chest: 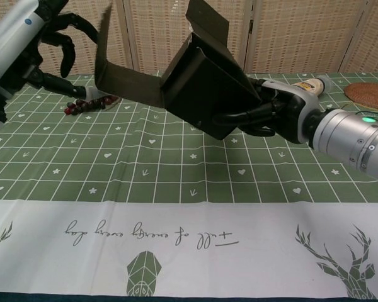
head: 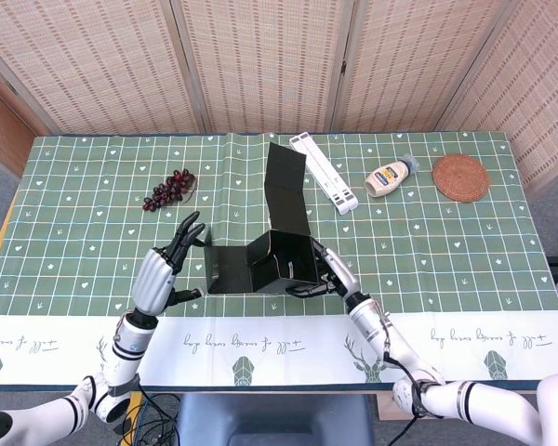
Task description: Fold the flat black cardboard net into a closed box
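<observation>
The black cardboard net (head: 270,255) (chest: 189,82) is partly folded into an open box and lifted off the table. One long flap (head: 287,193) stands up behind it and a side panel (head: 225,269) stretches left. My right hand (head: 327,276) (chest: 274,112) grips the folded box part from its right side, fingers curled around the lower edge. My left hand (head: 167,265) (chest: 53,47) hovers with fingers spread just left of the side panel, holding nothing and not touching the card.
A bunch of dark grapes (head: 168,190) lies at the back left. A white slatted strip (head: 324,172), a mayonnaise bottle (head: 391,177) and a woven coaster (head: 460,177) sit at the back right. The green checked tablecloth (head: 465,251) covers the table.
</observation>
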Motion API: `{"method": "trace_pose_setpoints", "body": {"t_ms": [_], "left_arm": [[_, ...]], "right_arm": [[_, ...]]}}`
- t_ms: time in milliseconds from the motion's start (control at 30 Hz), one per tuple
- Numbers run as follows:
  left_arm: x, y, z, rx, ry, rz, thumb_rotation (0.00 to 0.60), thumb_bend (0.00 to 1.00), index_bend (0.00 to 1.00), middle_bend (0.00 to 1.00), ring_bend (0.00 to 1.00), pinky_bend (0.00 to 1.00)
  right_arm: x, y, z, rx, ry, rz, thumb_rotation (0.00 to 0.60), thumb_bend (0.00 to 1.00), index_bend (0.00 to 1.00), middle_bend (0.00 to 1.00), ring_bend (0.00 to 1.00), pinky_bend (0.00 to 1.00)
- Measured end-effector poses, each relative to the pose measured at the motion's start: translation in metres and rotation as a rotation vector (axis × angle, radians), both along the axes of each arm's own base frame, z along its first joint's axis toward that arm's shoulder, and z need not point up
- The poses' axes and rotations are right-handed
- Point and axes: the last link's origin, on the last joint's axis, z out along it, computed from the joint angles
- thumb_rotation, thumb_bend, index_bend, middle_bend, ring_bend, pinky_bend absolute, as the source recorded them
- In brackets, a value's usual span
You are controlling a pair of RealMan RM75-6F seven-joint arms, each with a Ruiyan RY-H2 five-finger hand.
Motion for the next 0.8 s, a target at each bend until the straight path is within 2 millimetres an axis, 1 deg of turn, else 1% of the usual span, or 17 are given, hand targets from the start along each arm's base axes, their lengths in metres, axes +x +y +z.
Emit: {"method": "trace_pose_setpoints", "body": {"t_ms": [267, 533, 633, 667, 700, 800], "left_arm": [[0.021, -0.003, -0.01, -0.061, -0.045, -0.033, 0.6, 0.1, 0.0, 0.0, 0.36, 0.74], [0.026, -0.001, -0.011, -0.075, 0.031, -0.066, 0.6, 0.1, 0.0, 0.0, 0.37, 0.74], [0.025, 0.0, -0.012, -0.083, 0.063, -0.074, 0.6, 0.1, 0.06, 0.0, 0.38, 0.74], [0.025, 0.001, -0.013, -0.086, 0.076, -0.077, 0.6, 0.1, 0.11, 0.01, 0.38, 0.74], [0.024, 0.001, -0.013, -0.087, 0.085, -0.077, 0.6, 0.1, 0.13, 0.02, 0.39, 0.74], [0.022, 0.003, -0.016, -0.09, 0.114, -0.079, 0.6, 0.1, 0.22, 0.09, 0.41, 0.74]], "right_arm": [[0.01, 0.0, -0.013, 0.021, 0.054, 0.048, 0.6, 0.07, 0.38, 0.46, 0.75, 1.0], [0.016, -0.002, -0.021, 0.016, 0.133, 0.099, 0.6, 0.07, 0.38, 0.46, 0.75, 1.0], [0.018, -0.004, -0.025, 0.009, 0.171, 0.121, 0.6, 0.07, 0.38, 0.46, 0.75, 1.0], [0.019, -0.004, -0.026, 0.008, 0.182, 0.128, 0.6, 0.07, 0.38, 0.46, 0.75, 1.0], [0.02, -0.005, -0.028, 0.011, 0.195, 0.136, 0.6, 0.07, 0.38, 0.46, 0.75, 1.0], [0.022, -0.007, -0.033, 0.015, 0.217, 0.147, 0.6, 0.07, 0.38, 0.46, 0.75, 1.0]]}}
